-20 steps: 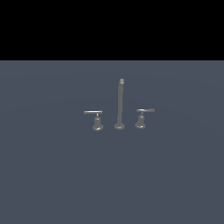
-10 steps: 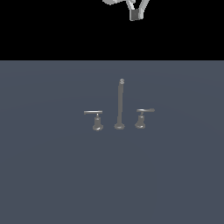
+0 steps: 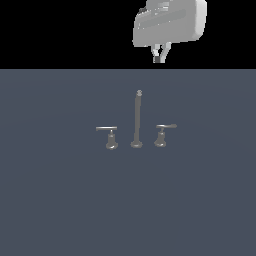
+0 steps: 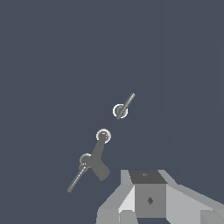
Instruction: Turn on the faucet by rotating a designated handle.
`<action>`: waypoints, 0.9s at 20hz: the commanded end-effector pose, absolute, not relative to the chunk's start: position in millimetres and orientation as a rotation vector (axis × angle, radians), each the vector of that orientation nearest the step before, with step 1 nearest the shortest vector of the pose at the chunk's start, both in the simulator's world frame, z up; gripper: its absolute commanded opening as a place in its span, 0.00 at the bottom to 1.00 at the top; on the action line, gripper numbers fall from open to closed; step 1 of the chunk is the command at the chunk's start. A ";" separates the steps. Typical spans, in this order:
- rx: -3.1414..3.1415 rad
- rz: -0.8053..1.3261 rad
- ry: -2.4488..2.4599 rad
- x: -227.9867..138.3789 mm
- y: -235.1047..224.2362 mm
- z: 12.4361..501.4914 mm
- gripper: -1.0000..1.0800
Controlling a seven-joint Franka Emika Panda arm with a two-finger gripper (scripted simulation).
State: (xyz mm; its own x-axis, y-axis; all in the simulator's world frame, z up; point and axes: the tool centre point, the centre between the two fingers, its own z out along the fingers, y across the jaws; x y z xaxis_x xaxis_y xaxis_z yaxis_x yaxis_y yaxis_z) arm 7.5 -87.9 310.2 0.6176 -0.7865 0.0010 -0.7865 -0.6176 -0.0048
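The faucet stands on the dark grey floor as three small metal pieces, its tall thin spout column (image 3: 137,120) in the middle. The handle (image 3: 161,134), with a slightly curved lever, stands toward the exterior view's right of the column. Its twin (image 3: 111,137), with a thin straight lever, stands toward the exterior view's left. My gripper (image 3: 160,58) hangs high above and behind the handle, far from it, fingers together and holding nothing. From the wrist view the handle (image 4: 124,107), the column (image 4: 102,157) and the twin (image 4: 81,168) lie in a line ahead of my gripper (image 4: 148,176).
Flat dark grey floor (image 3: 60,200) spreads on every side of the faucet set. Above its far edge the background is black. No other objects show.
The gripper has come into the exterior view from the top and moved downward, now showing its whole white hand. The faucet pieces have not moved.
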 end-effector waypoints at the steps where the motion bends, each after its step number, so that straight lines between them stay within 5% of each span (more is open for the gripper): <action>1: -2.774 -0.005 1.468 21.0 -95.8 287.8 0.00; 18: -2.417 -0.001 2.006 73.5 -145.2 130.4 0.00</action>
State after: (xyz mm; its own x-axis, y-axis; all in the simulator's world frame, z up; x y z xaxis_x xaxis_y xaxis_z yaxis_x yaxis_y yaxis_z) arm 71.1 -141.8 141.6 0.2127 -0.9771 -0.0006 -0.9771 -0.2127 0.0004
